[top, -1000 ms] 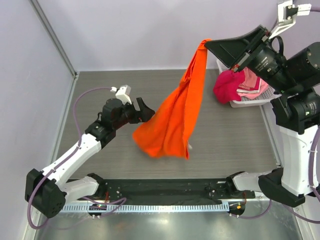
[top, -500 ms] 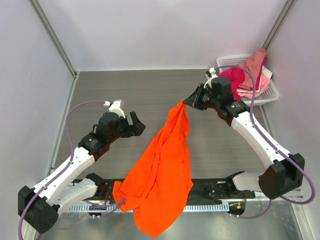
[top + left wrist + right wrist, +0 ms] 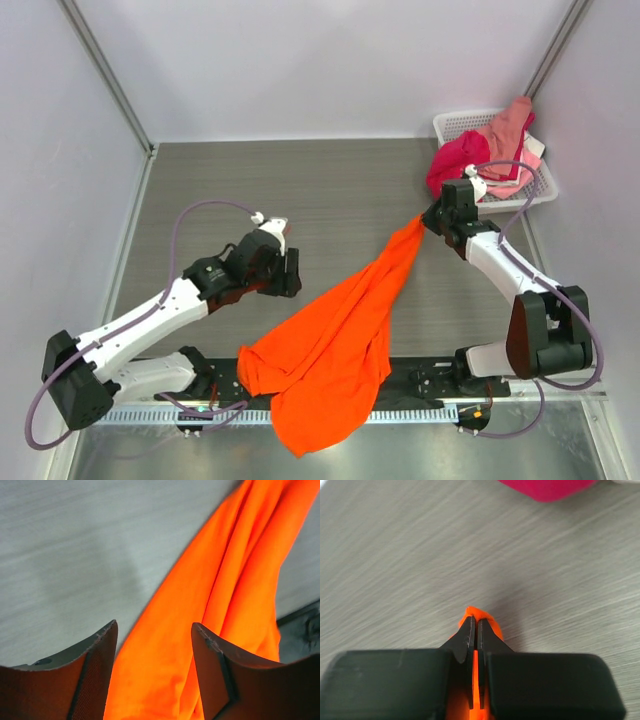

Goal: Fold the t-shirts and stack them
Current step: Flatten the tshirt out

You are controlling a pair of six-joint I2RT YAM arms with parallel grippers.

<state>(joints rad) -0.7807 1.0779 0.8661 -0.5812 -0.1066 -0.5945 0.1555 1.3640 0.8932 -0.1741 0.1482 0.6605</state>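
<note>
1. Orange t-shirt [image 3: 335,345]: unfolded and rumpled. It runs as a long diagonal band from the right middle of the tabletop [image 3: 330,190] down to the near edge. Its bulk is bunched there and spills over the black rail [image 3: 425,372] between the arm bases.
2. Right tool [image 3: 428,215]: clenched on a small pinch of the orange cloth at the band's far tip, held low over the tabletop. The wrist view shows the jaws closed, with only a nub of orange ahead of them.
3. Left tool [image 3: 292,272]: released, jaws spread, just beside the band's left edge. Its wrist view shows orange folds between and beyond the fingers; contact cannot be told.
4. Step in hand, as judged: opening the shirt flat before any fold.
   - The left tool should take one single layer at an edge or hem, not the gathered ridges.
   - The two tools should then draw apart evenly and pull the bulk back off the rail.
5. Magenta t-shirt [image 3: 455,165] and salmon-pink t-shirt [image 3: 510,125]: heaped in the white basket [image 3: 455,121] at the far right corner, unfolded.
</note>
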